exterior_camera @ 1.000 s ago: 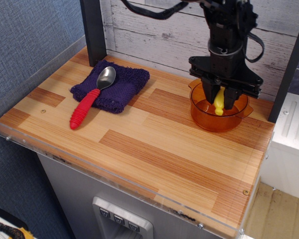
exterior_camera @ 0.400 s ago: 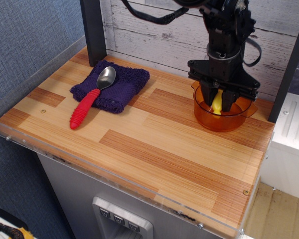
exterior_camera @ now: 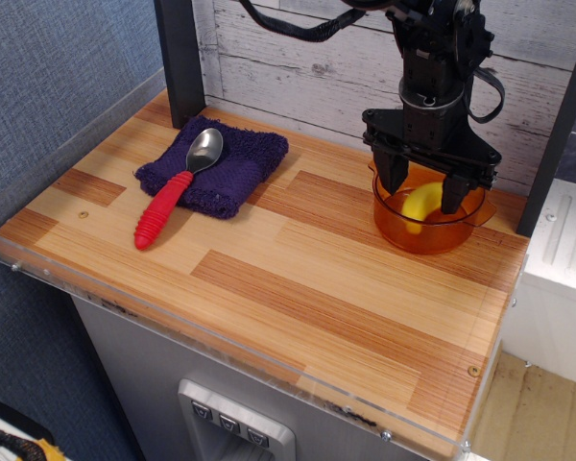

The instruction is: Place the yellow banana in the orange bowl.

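The orange bowl (exterior_camera: 428, 228) stands at the back right of the wooden table. The yellow banana (exterior_camera: 420, 206) lies inside it, leaning against the bowl's inner wall. My black gripper (exterior_camera: 424, 188) hangs directly above the bowl with its fingers spread apart, one on each side of the banana and not touching it. The gripper is open and empty.
A purple cloth (exterior_camera: 215, 164) lies at the back left with a red-handled metal spoon (exterior_camera: 178, 188) resting on it. A dark post (exterior_camera: 180, 58) stands behind the cloth. A clear plastic lip (exterior_camera: 221, 338) runs along the table's front edge. A white plank wall is behind.
The gripper has opened and let go of the banana, which dropped from upright between the fingers to lying in the bowl. The bowl shifted slightly right earlier.
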Tool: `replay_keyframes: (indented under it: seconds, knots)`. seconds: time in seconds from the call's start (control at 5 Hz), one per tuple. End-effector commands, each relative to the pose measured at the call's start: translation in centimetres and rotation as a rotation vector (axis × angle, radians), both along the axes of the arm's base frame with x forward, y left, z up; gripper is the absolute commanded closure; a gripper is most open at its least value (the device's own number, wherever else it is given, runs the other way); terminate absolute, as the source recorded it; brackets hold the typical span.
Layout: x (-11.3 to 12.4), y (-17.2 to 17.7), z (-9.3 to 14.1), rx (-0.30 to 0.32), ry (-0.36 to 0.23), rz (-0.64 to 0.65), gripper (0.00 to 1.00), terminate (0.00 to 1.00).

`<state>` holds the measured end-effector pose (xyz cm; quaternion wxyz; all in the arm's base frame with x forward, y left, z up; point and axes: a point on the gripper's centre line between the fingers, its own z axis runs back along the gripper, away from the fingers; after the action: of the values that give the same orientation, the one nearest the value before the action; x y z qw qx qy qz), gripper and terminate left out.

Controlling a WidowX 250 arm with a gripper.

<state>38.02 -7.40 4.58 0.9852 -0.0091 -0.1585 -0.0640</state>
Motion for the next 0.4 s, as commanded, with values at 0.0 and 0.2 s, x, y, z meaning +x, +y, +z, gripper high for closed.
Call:
replay_keyframes:
  seconds: [0.0,0.2]
  knots:
    - [0.21,0.16,1.11,0.002,-0.072,0.020,0.00,0.00]
    - [0.20,0.13,1.08,0.008,-0.070,0.035,0.00,0.00]
